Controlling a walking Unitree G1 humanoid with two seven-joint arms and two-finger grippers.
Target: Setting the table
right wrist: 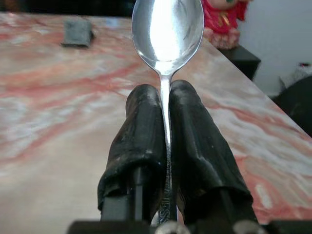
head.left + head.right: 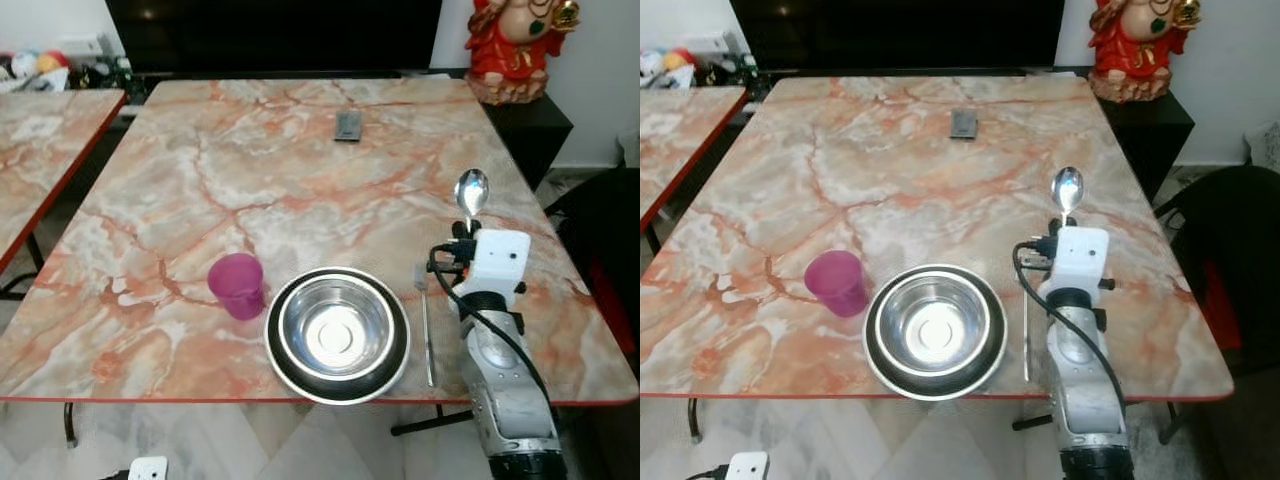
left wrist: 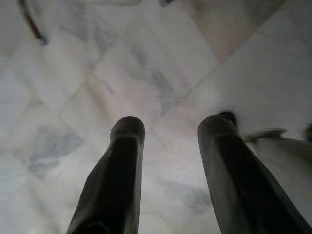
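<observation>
A steel bowl [image 2: 337, 333] rests on a dark plate at the table's near edge, with a purple cup [image 2: 238, 285] just to its left. A fork [image 2: 425, 325] lies on the marble to the right of the bowl. My right gripper [image 1: 165, 97] is shut on a silver spoon [image 1: 167, 34], its handle pinched between the black fingers [image 1: 141, 131] and its bowl sticking out ahead. In the eye views the spoon [image 2: 471, 192] is held above the table, right of the fork. My left gripper [image 3: 168, 129] hangs open over the floor.
A small dark remote [image 2: 348, 126] lies near the table's far edge. A red figurine [image 2: 512, 45] stands on a dark cabinet at the back right. A second marble table [image 2: 40, 130] is to the left. A dark chair [image 2: 1240, 270] stands by the right side.
</observation>
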